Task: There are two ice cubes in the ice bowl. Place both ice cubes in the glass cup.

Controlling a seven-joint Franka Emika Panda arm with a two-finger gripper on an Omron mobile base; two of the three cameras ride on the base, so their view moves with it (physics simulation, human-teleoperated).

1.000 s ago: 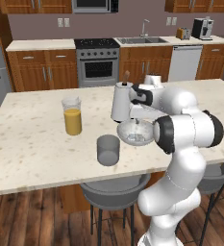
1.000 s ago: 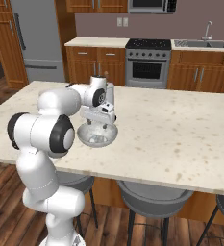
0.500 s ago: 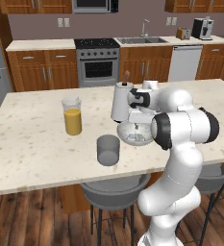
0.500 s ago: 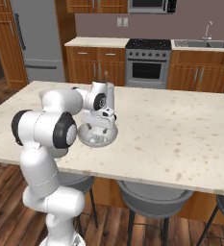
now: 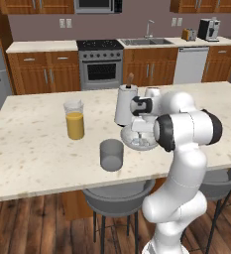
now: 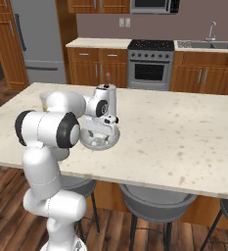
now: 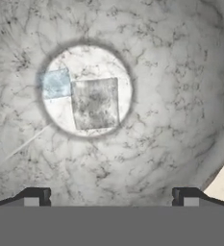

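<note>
Speckled ice bowl (image 7: 180,86) upright; ice cubes (image 7: 94,103) lie flat inside.

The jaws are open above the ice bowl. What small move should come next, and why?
Probably lower the gripper straight into the ice bowl and shift slightly toward the ice cubes, which lie side by side at its centre, above the midpoint between the open jaws. Neither cube is held, so the grasp comes first.

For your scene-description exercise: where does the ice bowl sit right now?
In the left base view the ice bowl sits on the island counter, under the open gripper, just right of the glass cup and in front of the white jug.
</note>
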